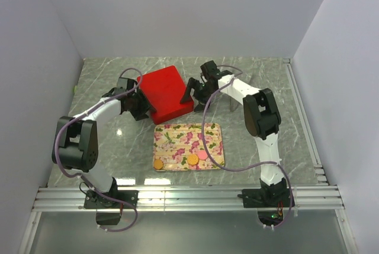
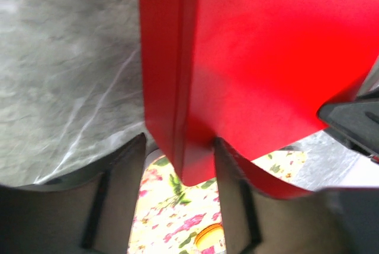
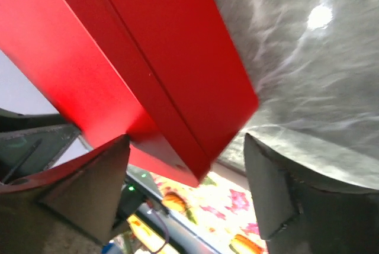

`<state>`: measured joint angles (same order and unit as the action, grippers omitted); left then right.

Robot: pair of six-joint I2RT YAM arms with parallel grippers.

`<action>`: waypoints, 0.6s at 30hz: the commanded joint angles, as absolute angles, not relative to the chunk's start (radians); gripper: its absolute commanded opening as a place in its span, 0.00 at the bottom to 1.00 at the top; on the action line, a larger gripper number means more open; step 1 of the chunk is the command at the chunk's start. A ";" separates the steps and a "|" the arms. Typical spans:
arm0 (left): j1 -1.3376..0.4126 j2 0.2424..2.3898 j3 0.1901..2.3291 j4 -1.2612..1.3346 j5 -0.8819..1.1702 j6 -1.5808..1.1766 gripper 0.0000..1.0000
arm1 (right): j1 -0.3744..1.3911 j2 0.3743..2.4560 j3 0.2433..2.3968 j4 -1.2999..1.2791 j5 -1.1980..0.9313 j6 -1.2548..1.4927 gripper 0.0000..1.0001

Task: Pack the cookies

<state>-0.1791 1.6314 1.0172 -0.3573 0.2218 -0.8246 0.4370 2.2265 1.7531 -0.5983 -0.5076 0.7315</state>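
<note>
Along the near edge of the flowered tray [image 1: 187,126] the cookies [image 1: 192,158] are found, three of them being made out in the top view: an orange one at the near left corner, then a second orange one and a pink one side by side nearer the middle. Each is laid flat, face up; being round, no long axis and no pointing direction can be given for a single disc, but the loose row they form is set left to right, parallel to the tray's near rim. The tray itself is placed on the grey marbled counter [image 1: 100,79] between the two arms. Just beyond its far rim a red box [image 1: 166,91] is seen, turned askew to the tray, its near left corner brought to the tray's far left corner; whether it is raised off the counter cannot be told. The left hand [image 2: 179,140] is set at the box's left side, with a corner of the box taken between its fingers and both fingers close against the red walls, though whether they are clamped on it cannot be told. The right hand [image 3: 186,138] is placed at the box's right side, its jaws spread wide about another corner of the box.
</note>
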 commanded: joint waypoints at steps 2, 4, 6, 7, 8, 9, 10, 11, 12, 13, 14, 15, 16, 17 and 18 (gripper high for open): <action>-0.161 1.620 1.055 -0.524 0.149 -0.775 0.58 | 0.472 2.220 1.735 -0.660 -0.457 0.715 0.96; -0.153 1.615 1.077 -0.541 0.140 -0.767 0.59 | 0.465 2.206 1.746 -0.672 -0.446 0.713 0.96; -0.152 1.611 1.114 -0.574 0.132 -0.759 0.59 | 0.463 2.195 1.750 -0.683 -0.430 0.707 0.96; -0.147 1.609 1.124 -0.581 0.129 -0.759 0.59 | 0.459 2.181 1.752 -0.695 -0.422 0.704 0.97; -0.144 1.603 1.143 -0.587 0.123 -0.758 0.59 | 0.456 2.175 1.752 -0.698 -0.414 0.700 0.97; -0.141 1.600 1.153 -0.603 0.120 -0.758 0.59 | 0.453 2.168 1.752 -0.704 -0.401 0.698 0.97; -0.134 1.598 1.163 -0.606 0.120 -0.758 0.58 | 0.449 2.154 1.752 -0.715 -0.391 0.693 0.98; -0.130 1.598 1.181 -0.612 0.120 -0.756 0.58 | 0.446 2.148 1.750 -0.721 -0.384 0.686 0.98; -0.124 1.600 1.190 -0.620 0.120 -0.758 0.58 | 0.442 2.141 1.750 -0.729 -0.367 0.681 0.98; -0.118 1.603 1.210 -0.624 0.120 -0.761 0.58 | 0.440 2.129 1.750 -0.742 -0.358 0.675 0.98; -0.115 1.611 1.221 -0.627 0.121 -0.761 0.58 | 0.431 2.123 1.747 -0.750 -0.350 0.666 0.98; -0.112 1.612 1.232 -0.632 0.121 -0.764 0.57 | 0.426 2.112 1.746 -0.765 -0.333 0.661 0.98; -0.106 1.618 1.253 -0.635 0.121 -0.765 0.57 | 0.422 2.108 1.743 -0.770 -0.331 0.658 0.98; -0.101 1.629 1.267 -0.637 0.120 -0.770 0.56 | 0.408 2.103 1.740 -0.776 -0.330 0.654 0.98; -0.097 1.635 1.279 -0.640 0.121 -0.775 0.55 | 0.397 2.094 1.738 -0.787 -0.324 0.650 0.98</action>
